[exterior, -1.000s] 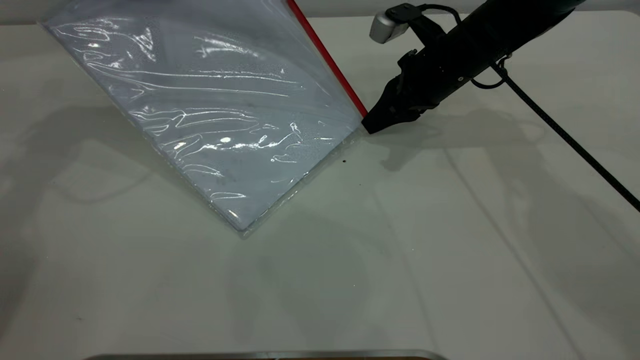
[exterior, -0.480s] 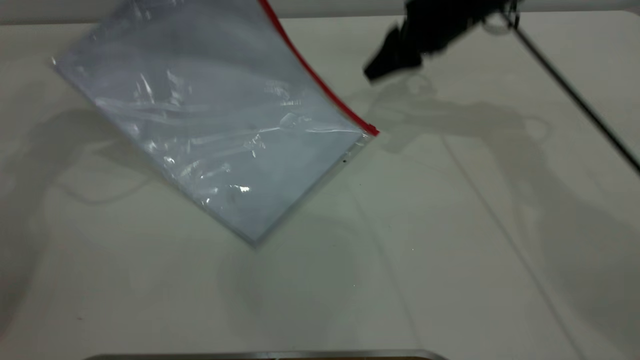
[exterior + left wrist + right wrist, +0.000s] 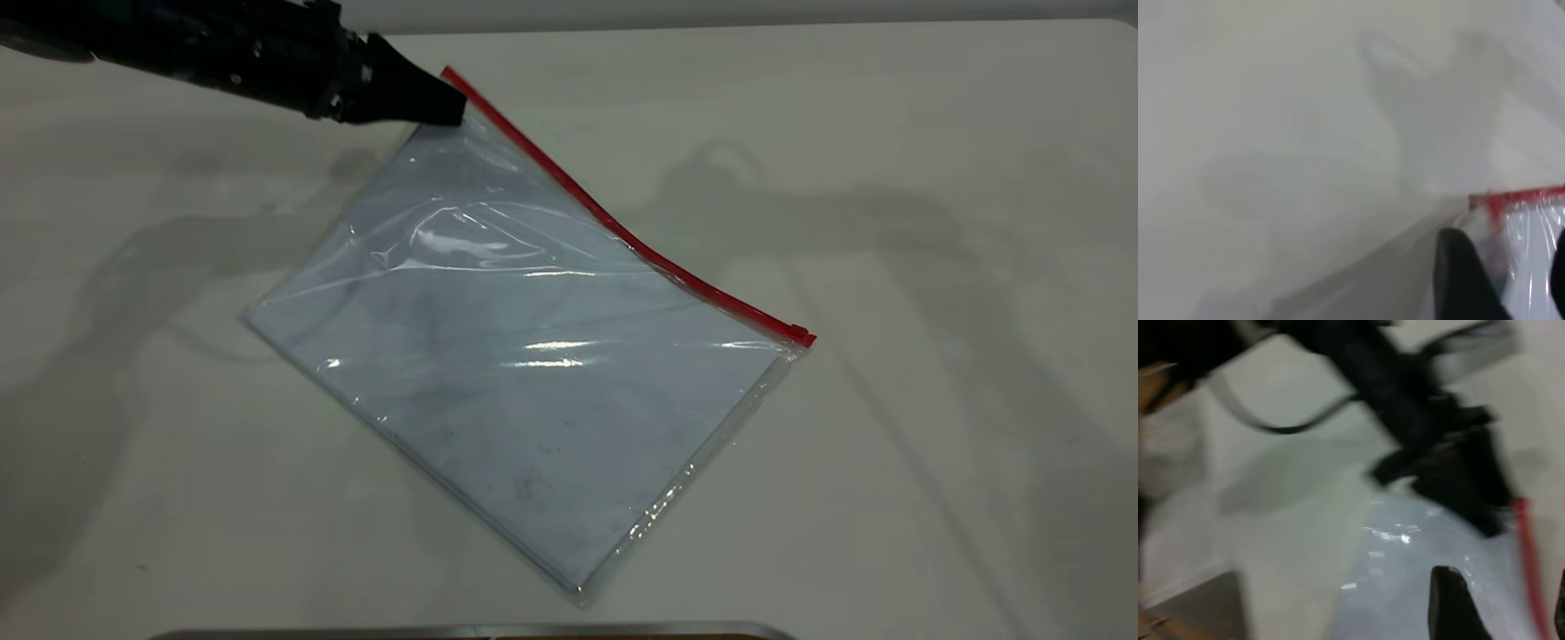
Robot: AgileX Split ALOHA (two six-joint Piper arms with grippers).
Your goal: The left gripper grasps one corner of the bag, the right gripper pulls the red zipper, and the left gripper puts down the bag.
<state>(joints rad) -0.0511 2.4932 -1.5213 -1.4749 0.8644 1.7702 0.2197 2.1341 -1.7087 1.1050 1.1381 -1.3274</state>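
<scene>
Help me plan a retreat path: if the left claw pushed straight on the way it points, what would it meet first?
The bag: the left claw already sits at its corner by the red zipper, letting go of it.

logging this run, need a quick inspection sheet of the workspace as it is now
surface: white table, shadowed, a few tiny specks
job's things: the bag lies mostly flat, far corner raised; the red zipper runs along its far long edge, end tab at the right
clutter: nothing seen
grippers: the left gripper is letting go of the bag's far corner; the right gripper is out of the exterior view, fingers apart above the bag
cables: a black cable in the right wrist view
surroundings: metal edge at the near side
</scene>
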